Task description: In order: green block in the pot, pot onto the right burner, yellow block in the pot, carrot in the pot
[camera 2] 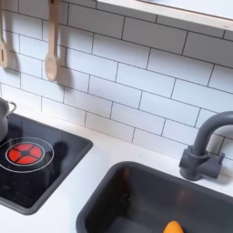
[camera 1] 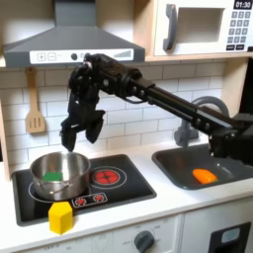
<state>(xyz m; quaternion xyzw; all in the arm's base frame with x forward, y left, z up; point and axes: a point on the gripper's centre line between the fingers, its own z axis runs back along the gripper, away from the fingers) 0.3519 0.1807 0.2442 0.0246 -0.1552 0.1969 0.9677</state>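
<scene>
Pot [camera 1: 59, 173] sits on the burner at the first exterior view's left side of the black cooktop [camera 1: 119, 194], and every other thing is placed from it here. Inside the pot, against its wall toward the first exterior view's left, lies the green block [camera 1: 51, 177]. Above the pot and a little toward the first exterior view's right hangs the tool [camera 1: 77, 138], its fingers spread apart with nothing between them, clear of the pot's rim. Below the pot, just off the cooktop's front edge on the white bench [camera 1: 148, 214], stands the yellow block [camera 1: 61, 217], apart from the pot. Beside the pot, toward the first exterior view's right, is the red burner ring [camera 1: 105, 177], uncovered. Well apart from the pot in that same direction, past the cooktop, the sink [camera 1: 193, 159] is set into the bench, and the carrot [camera 1: 204, 176] lies in its basin. In the second exterior view, a sliver of the pot [camera 2: 4, 118] shows at the left edge, the burner ring [camera 2: 24, 152] just beside it, the sink [camera 2: 118, 196] further right with the carrot's [camera 2: 172, 227] tip at the bottom edge, and the dark faucet [camera 2: 205, 146] behind the basin.
</scene>
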